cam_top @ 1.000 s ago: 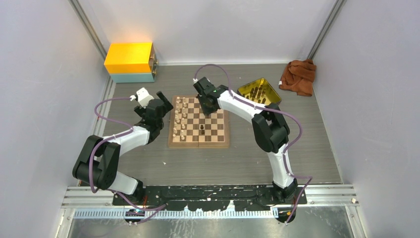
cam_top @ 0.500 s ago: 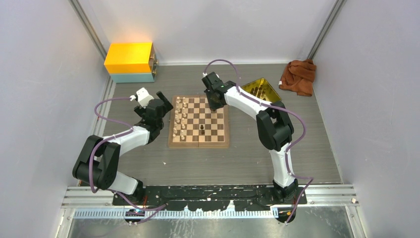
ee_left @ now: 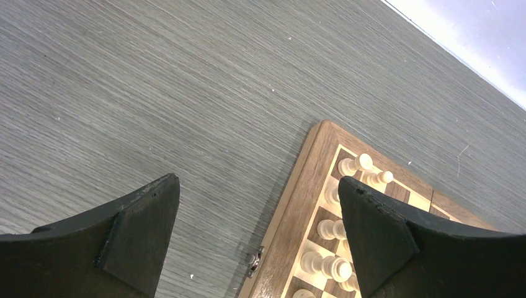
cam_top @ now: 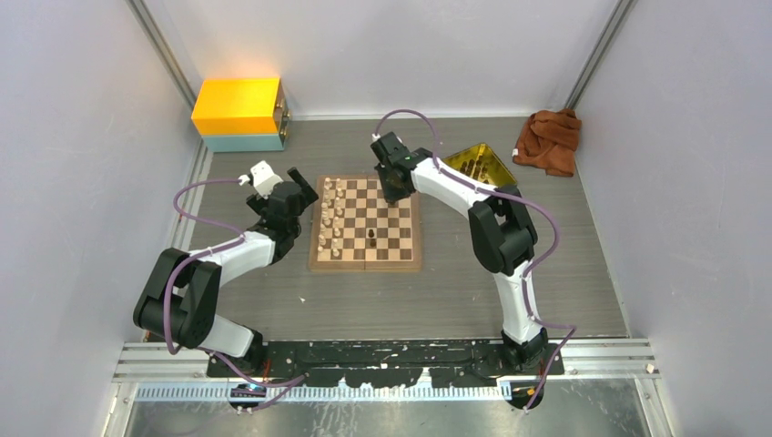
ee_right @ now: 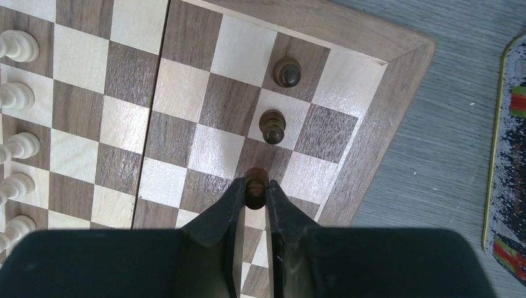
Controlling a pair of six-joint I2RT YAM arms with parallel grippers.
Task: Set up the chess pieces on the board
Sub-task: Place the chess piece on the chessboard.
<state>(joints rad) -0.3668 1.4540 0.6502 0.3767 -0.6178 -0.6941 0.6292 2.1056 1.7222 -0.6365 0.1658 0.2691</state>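
Firmly clamped on a dark pawn [ee_right: 256, 180] with the right gripper [ee_right: 255, 191], with fingers [ee_right: 223, 214] pressed against either side of its head. Holding it over a dark square near the far right corner of the board [ee_right: 397, 56]; cannot tell whether the base touches the wood. Just beyond the fingertips, in the same file toward the corner, seeing two more dark pieces standing upright, one [ee_right: 272, 126] on a light square, the other [ee_right: 287, 72] on a dark square next to the border. Along the left edge of that wrist view, noting a row of cream pieces [ee_right: 17, 146], each on its own square. Off the board to the right, catching the rim of the yellow tray [ee_right: 493, 186] on the grey table [ee_right: 434, 155].

Over on the other side, spread wide on the left gripper [ee_left: 257, 181], with fingers [ee_left: 139, 230] well apart and nothing between them. Hovering above the table just beside the board's left border, near its metal clasp [ee_left: 254, 256], with cream pieces in sight on the nearest squares.

From above, finding the cream pieces ranged in the board's two left columns, a lone dark piece [cam_top: 372, 238] standing near the middle, and more dark pieces in the tray by the board's far right corner. Farther out, spotting a yellow box [cam_top: 238, 107] at the far left and a brown cloth [cam_top: 548, 138] at the far right.
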